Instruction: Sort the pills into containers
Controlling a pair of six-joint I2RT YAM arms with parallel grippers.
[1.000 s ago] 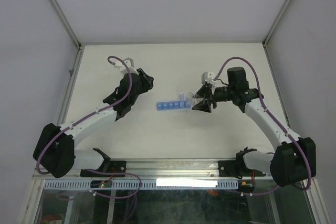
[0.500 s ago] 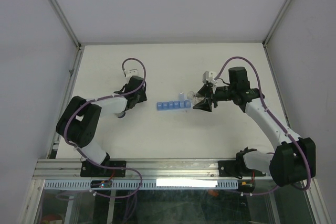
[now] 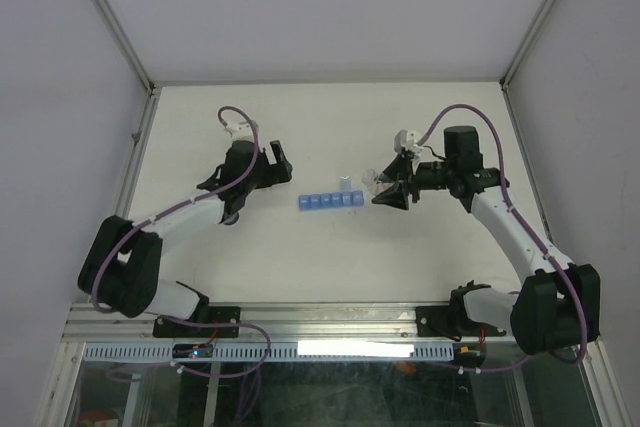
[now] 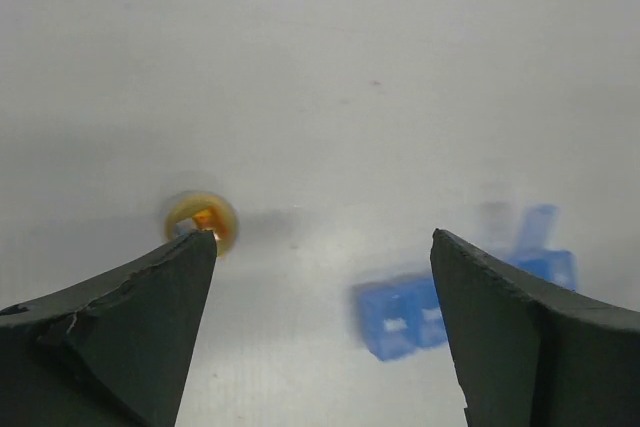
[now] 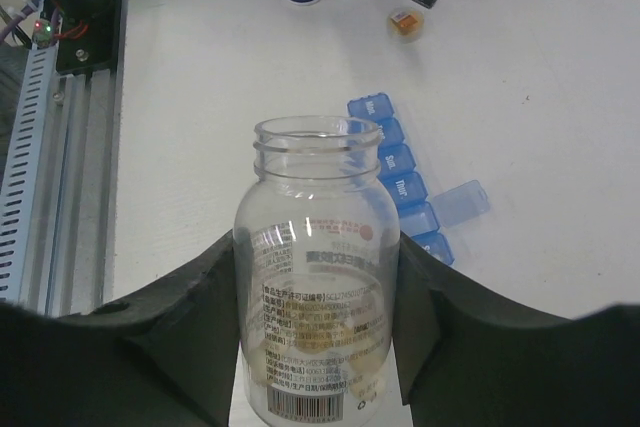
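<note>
The right hand (image 3: pixel 388 194) grips the open bottle (image 5: pixel 318 247) with the pills (image 5: pixel 318 365) at its bottom near the blue containers (image 5: pixel 398 175), while the left hand (image 3: pixel 280 167) gapes empty, so tipping should be slow and gentle.

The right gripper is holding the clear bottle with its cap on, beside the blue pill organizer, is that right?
Not quite: the clear bottle in the right gripper has no cap on; its mouth is open, as the right wrist view shows. It is held beside the blue pill organizer.
</note>
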